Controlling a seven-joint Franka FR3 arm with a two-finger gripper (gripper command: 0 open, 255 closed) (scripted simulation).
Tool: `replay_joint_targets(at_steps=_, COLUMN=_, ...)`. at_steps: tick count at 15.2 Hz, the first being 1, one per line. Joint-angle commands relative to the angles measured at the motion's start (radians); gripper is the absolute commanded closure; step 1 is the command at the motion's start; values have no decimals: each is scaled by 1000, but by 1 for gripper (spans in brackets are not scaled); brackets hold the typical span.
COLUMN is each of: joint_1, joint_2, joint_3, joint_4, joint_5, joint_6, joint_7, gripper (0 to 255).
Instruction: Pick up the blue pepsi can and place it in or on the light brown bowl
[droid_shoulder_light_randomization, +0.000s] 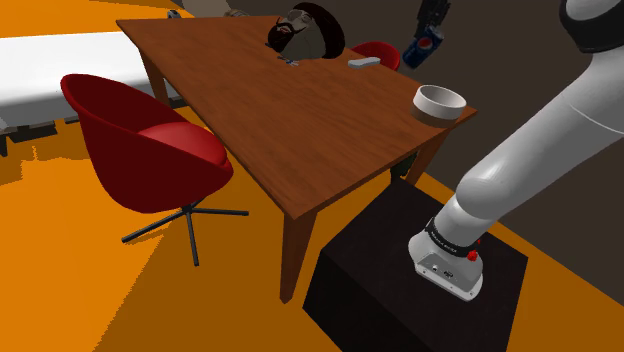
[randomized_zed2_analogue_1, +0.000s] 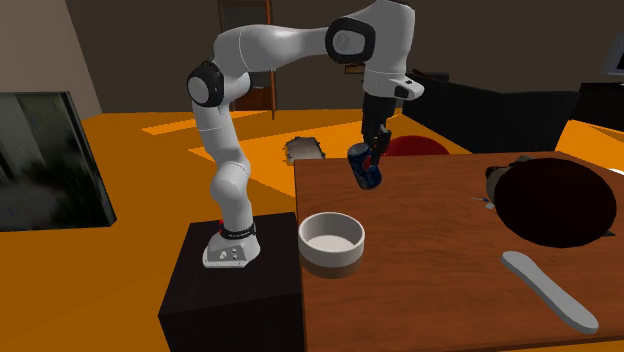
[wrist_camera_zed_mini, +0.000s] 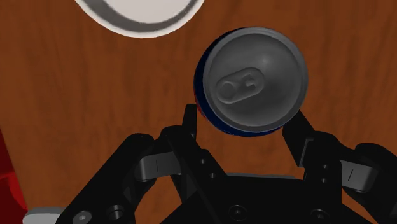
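Note:
A blue Pepsi can (droid_shoulder_light_randomization: 423, 48) hangs tilted in the air above the brown table (droid_shoulder_light_randomization: 300, 110), clasped near its top by my black gripper (droid_shoulder_light_randomization: 431, 33). In the second exterior view the can (randomized_zed2_analogue_1: 365, 166) hangs under the gripper (randomized_zed2_analogue_1: 371, 150), beyond the bowl (randomized_zed2_analogue_1: 332, 262). The bowl (droid_shoulder_light_randomization: 432, 115) is light brown outside and white inside and stands near the table corner closest to the stand. In the wrist view the can's grey lid (wrist_camera_zed_mini: 257, 79) sits between both fingers of the gripper (wrist_camera_zed_mini: 245, 124), with the bowl's rim (wrist_camera_zed_mini: 127, 28) a short way beyond it.
A dark round object (randomized_zed2_analogue_1: 555, 200) and a flat grey item (randomized_zed2_analogue_1: 548, 290) lie on the table (randomized_zed2_analogue_1: 440, 260). One red chair (droid_shoulder_light_randomization: 150, 140) stands at the table's near side, another (droid_shoulder_light_randomization: 378, 52) behind it. A white bed (droid_shoulder_light_randomization: 60, 60) lies at the shoulder view's left.

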Motion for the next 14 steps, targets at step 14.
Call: replay_joint_targets(at_steps=14, joint_1=-91, joint_2=-95, joint_3=-121, joint_4=-115, joint_5=-86, joint_6=27, joint_7=-208, gripper=255)
